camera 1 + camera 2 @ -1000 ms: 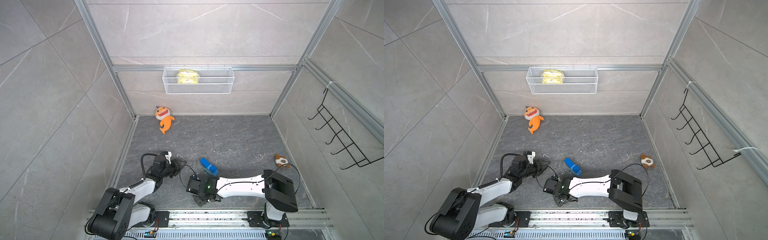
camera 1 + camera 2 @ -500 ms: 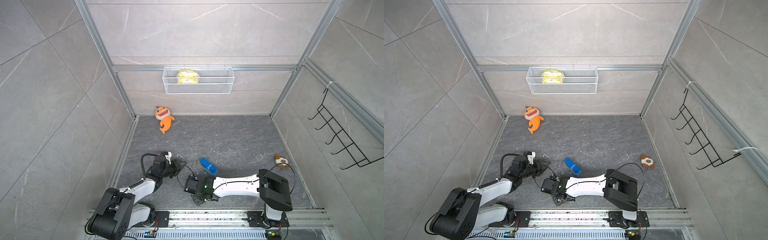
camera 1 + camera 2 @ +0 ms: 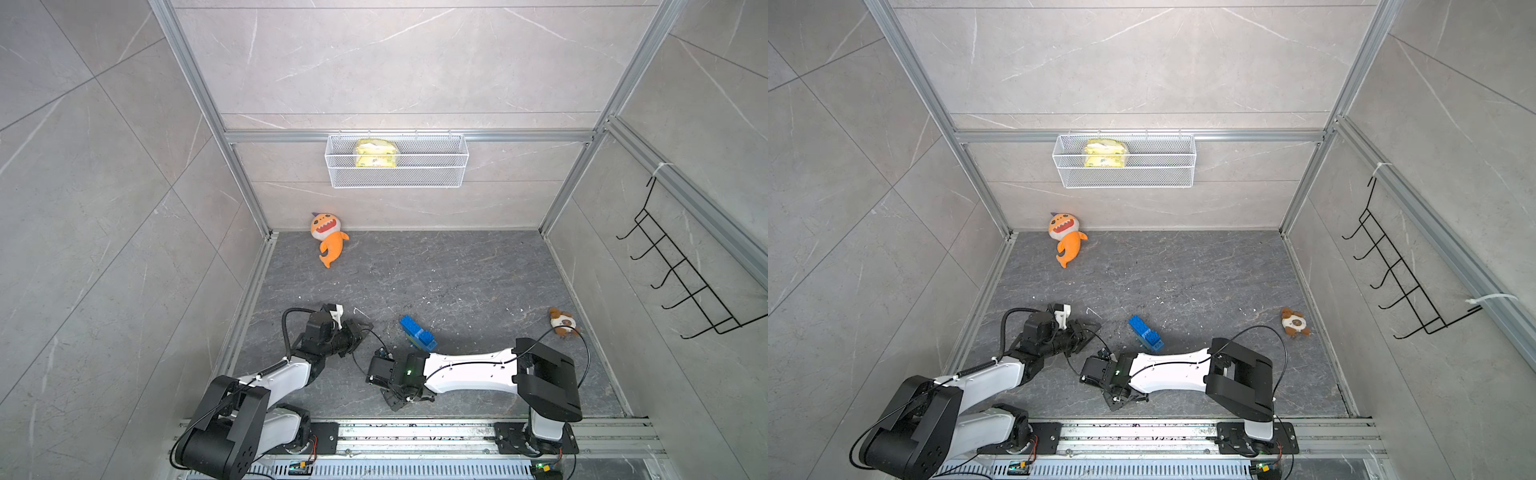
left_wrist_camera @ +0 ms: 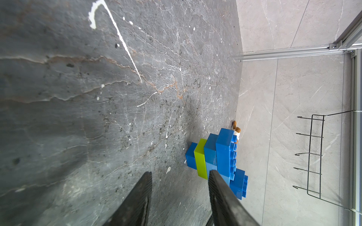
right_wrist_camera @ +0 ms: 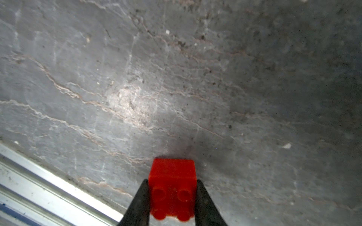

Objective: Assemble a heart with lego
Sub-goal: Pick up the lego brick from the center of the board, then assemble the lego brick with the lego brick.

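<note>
**Slate floor, both arms low, red brick pinched**

Dark grey floor (image 3: 457, 270) w/ pale tiled walls round it. Right arm (image 3: 469, 370) lies stretched almost level across the floor from its base on the front rail (image 3: 415, 432), wrist bent down twd that rail. Right gripper (image 5: 172, 182) is clamped on the red brick (image 5: 172, 172), one finger each side, studs facing the wrist cam. Brick touching the floor or just off it: can't tell. Left arm (image 3: 286, 374) reaches fwd from its base, forearm low. Left gripper (image 4: 180, 172) is aimed twd the heart (image 4: 219, 154), jaws apart, nothing btwn them. Heart is blue w/ one lime-green brick. It rests on the floor nr the left fingers but apart from them, just beyond the right arm's wrist in both top views. Orange plush fish (image 3: 328, 239) is well back by the rear wall.
</note>
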`<state>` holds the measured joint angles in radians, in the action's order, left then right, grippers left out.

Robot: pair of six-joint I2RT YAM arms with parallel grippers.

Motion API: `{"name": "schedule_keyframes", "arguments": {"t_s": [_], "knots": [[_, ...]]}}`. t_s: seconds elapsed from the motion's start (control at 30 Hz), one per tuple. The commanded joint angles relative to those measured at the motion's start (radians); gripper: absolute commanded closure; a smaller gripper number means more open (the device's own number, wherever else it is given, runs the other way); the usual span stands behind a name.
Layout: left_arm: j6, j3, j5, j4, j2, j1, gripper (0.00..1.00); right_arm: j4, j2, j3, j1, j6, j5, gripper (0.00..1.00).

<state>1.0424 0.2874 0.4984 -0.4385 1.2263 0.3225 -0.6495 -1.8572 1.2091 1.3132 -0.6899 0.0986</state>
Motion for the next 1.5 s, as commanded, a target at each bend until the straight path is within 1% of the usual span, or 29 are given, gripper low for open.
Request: {"name": "schedule_keyframes", "arguments": {"t_s": [0.0,0.1,0.17,0.3,0.37,0.47,0.53,0.6,0.7,0.77,0.97,1.1,1.23,1.47], "knots": [[-0.024,0.001,0.007,-0.022,0.002,-0.003,0.5,-0.038,0.024,0.031,-0.019,0.036,0.02,0.76],[-0.03,0.013,0.028,-0.027,0.021,-0.003,0.5,-0.049,0.099,0.04,-0.083,0.096,-0.02,0.76],[-0.034,0.023,0.046,-0.052,0.041,-0.005,0.49,-0.049,0.164,0.05,-0.135,0.171,-0.07,0.76],[-0.056,0.074,0.109,-0.122,0.12,-0.006,0.48,-0.187,0.228,0.175,-0.281,0.328,-0.15,0.75],[-0.057,0.099,0.14,-0.187,0.17,-0.008,0.47,-0.241,0.235,0.246,-0.343,0.384,-0.149,0.75],[-0.028,0.126,0.175,-0.337,0.271,-0.013,0.47,-0.295,0.207,0.325,-0.424,0.443,-0.193,0.75],[0.03,0.127,0.182,-0.496,0.35,-0.014,0.47,-0.306,0.181,0.351,-0.459,0.457,-0.211,0.75],[0.122,0.129,0.183,-0.709,0.449,-0.013,0.47,-0.301,0.157,0.356,-0.485,0.458,-0.235,0.75],[0.242,0.139,0.211,-0.959,0.591,-0.003,0.49,-0.28,0.138,0.345,-0.516,0.439,-0.253,0.75],[0.25,0.159,0.232,-0.975,0.632,0.019,0.5,-0.27,0.135,0.336,-0.529,0.434,-0.263,0.75],[0.223,0.187,0.253,-0.975,0.644,0.093,0.5,-0.274,0.123,0.333,-0.548,0.435,-0.25,0.75],[0.214,0.19,0.255,-0.974,0.649,0.104,0.5,-0.274,0.123,0.325,-0.567,0.434,-0.259,0.75],[0.209,0.186,0.255,-0.975,0.697,0.108,0.51,-0.278,0.128,0.325,-0.577,0.426,-0.263,0.75],[0.218,0.208,0.259,-0.974,0.702,0.16,0.53,-0.283,0.109,0.325,-0.577,0.428,-0.271,0.75]]}}
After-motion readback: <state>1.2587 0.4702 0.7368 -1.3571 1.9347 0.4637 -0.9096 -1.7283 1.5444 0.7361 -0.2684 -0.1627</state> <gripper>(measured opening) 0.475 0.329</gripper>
